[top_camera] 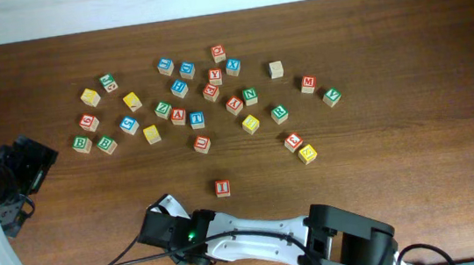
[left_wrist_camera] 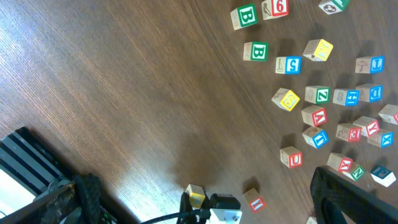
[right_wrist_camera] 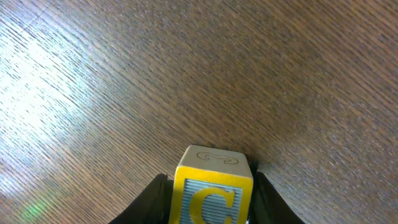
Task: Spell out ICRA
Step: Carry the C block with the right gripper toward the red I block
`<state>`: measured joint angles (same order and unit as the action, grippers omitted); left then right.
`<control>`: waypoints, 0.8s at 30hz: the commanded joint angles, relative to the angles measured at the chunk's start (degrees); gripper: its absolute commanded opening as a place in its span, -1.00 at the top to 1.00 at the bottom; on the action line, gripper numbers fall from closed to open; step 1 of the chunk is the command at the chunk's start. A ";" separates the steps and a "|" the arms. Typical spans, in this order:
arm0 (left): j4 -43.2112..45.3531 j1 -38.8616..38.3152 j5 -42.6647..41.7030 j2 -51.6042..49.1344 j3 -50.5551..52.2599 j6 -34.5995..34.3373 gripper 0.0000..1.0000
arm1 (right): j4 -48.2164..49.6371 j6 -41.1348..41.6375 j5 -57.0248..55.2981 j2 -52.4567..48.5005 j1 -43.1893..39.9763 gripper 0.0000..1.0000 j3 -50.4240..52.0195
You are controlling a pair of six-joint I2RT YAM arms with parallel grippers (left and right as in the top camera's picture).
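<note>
Carrying yellow C [right_wrist_camera: 213, 186] pinched in right claw [right_wrist_camera: 211, 205]; next calls for setting it, probably, just right of I [top_camera: 222, 187].

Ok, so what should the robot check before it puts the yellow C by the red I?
1. Yellow C gripped in the right claw: ok.
2. C letter face showing, not tilted: ok in the right wrist view.
3. Red I sitting alone, nothing touching it: ok.
4. Bare table beside the I for the C: ok.
5. Left claw off at the table's left side, out of the way: ok.
6. C lifted clear of the wood: cannot tell.
</note>
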<state>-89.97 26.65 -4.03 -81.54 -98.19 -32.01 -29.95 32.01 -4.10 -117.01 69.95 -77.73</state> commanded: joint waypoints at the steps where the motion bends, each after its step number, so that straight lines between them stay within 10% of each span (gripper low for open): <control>1: -0.09 0.26 0.66 0.24 -0.48 -0.52 -0.99 | 0.13 1.55 -1.11 -0.35 0.04 0.46 -0.48; 15: -0.09 0.26 0.66 0.24 -0.48 -0.52 -0.99 | -17.97 4.55 -1.09 21.42 -18.82 0.53 -0.94; 24: -0.07 0.26 0.66 0.24 -0.48 -0.52 -0.99 | -15.02 10.51 -2.01 11.91 -20.92 0.53 7.34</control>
<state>-89.97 26.68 -4.03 -81.54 -98.19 -32.01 -46.78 40.18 -5.02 -102.06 48.95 -72.79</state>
